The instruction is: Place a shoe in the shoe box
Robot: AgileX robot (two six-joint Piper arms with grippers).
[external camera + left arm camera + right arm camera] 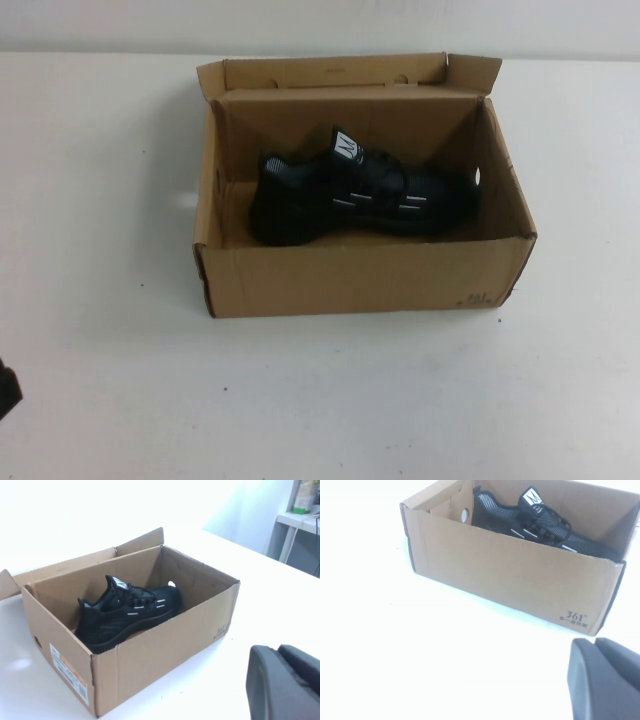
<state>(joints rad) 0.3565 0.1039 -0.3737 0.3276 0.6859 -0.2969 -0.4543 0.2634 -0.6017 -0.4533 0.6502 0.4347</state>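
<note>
The shoe lies inside the shoe box. The left gripper and right gripper wait near, claws closed. The job looks done; nothing more needed.

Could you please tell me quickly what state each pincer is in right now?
Left pincer: pulled back from the box, holding nothing; closed.
Right pincer: likewise back, empty, closed.
</note>
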